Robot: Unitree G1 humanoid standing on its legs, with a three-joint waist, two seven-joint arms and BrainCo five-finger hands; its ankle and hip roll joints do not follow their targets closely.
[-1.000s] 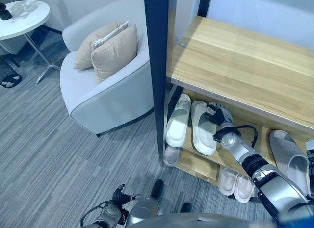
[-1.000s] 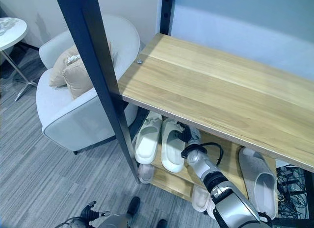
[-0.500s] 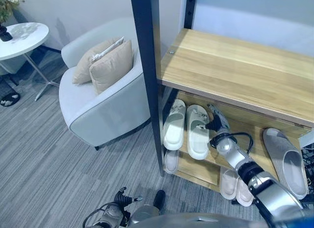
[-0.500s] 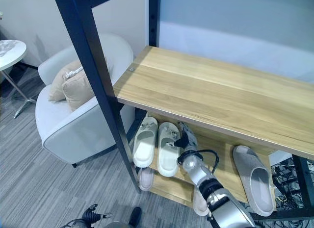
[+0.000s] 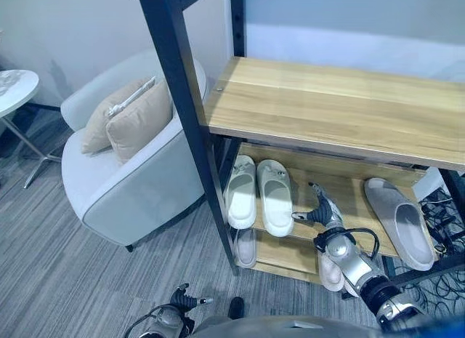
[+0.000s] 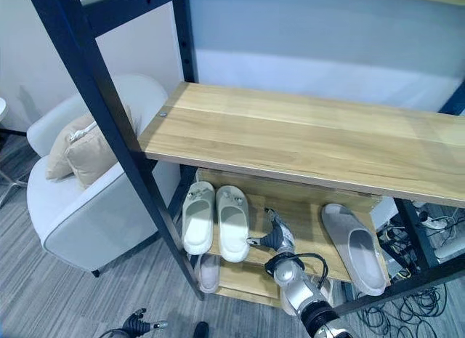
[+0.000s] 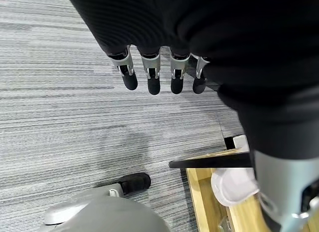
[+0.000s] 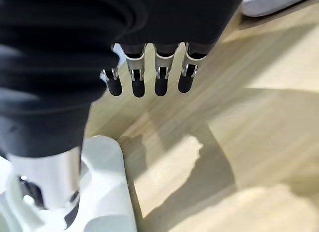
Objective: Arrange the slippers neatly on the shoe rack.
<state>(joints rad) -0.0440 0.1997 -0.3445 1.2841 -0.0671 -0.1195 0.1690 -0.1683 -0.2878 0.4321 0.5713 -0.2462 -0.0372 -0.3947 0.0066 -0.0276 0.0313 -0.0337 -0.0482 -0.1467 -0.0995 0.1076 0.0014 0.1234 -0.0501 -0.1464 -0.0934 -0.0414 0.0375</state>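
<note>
**Robot's hand hangs empty beside paired slippers on rack's middle shelf**

A tall shoe rack (image 5: 327,105) with wooden shelves and dark posts stands beside a pale grey armchair (image 5: 123,178) holding two beige cushions (image 5: 134,120). On the middle shelf a white slipper pair (image 5: 258,192) lies side by side, toes inward, with a lone grey slipper (image 5: 398,220) well apart at the pair's three o'clock. Further white slippers (image 5: 245,245) show on the shelf below.

The risk, on this evidence: the right hand (image 5: 317,211) sits just at the pair's three o'clock, and a careless sideways sweep could knock the nearer slipper askew or push it against its mate, undoing the alignment. The grey slipper also looks angled and unpartnered, so the rack may read as unfinished.

The right hand's fingers (image 8: 147,77) are extended and relaxed over bare wood, holding nothing and touching no slipper. The left hand (image 7: 159,75) hangs slack over the grey carpet (image 5: 65,280), equally empty.
</note>
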